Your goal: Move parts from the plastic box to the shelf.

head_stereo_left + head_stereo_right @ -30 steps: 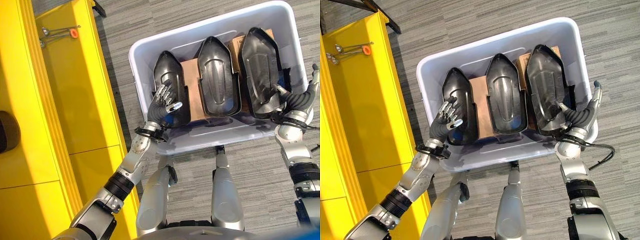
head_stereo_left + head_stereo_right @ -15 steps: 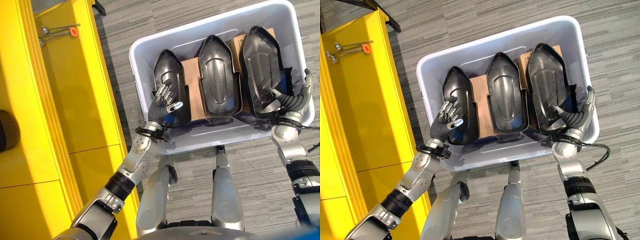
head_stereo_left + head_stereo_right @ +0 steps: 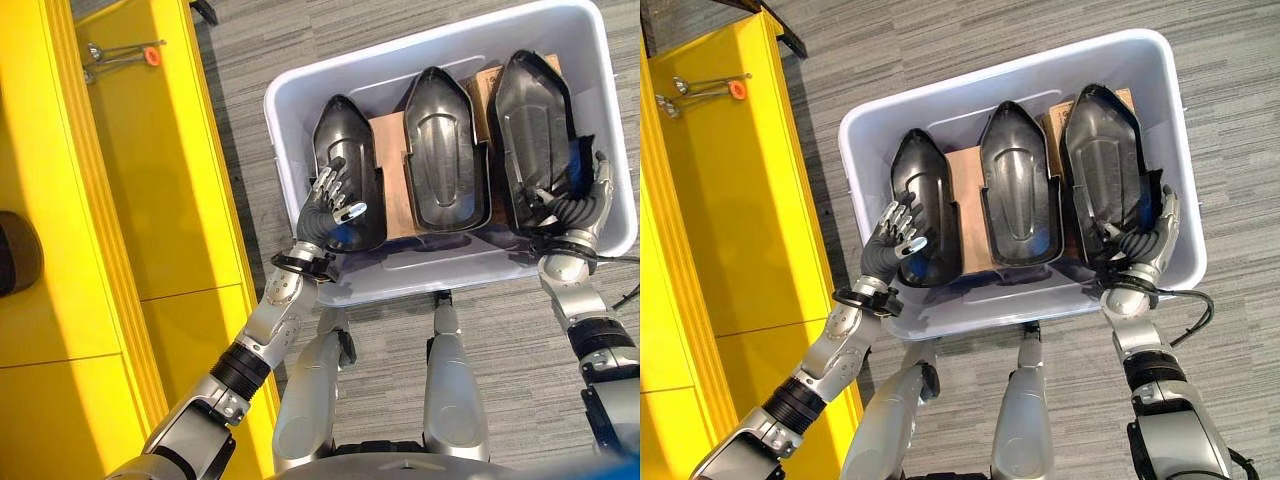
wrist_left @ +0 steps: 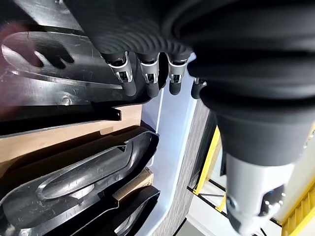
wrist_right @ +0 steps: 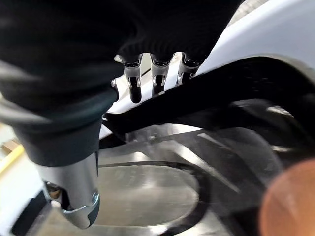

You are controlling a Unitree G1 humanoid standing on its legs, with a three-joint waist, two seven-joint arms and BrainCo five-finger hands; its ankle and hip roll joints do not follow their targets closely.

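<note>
Fingers of the right hand (image 3: pixel 1137 243) are spread open at the right side of the right black part (image 3: pixel 1103 168) inside the plastic box (image 3: pixel 871 118); the left hand's (image 3: pixel 892 240) relaxed fingers rest spread on the left black part (image 3: pixel 925 205), yellow shelf (image 3: pixel 725 210) beside them.

The box (image 3: pixel 300 110) is a pale grey-white plastic tub with rounded corners, standing open on the floor just beside the shelf (image 3: pixel 150 200), a yellow unit on the robot's left. Three parts lie side by side in the box, each a glossy black moulded shell with a pointed far end and a recessed centre: left part (image 3: pixel 345 140), middle part (image 3: pixel 442 140), right part (image 3: pixel 535 120). Brown cardboard dividers (image 3: pixel 385 160) stand between them. All three parts lie flat, hollow sides facing the robot.
</note>
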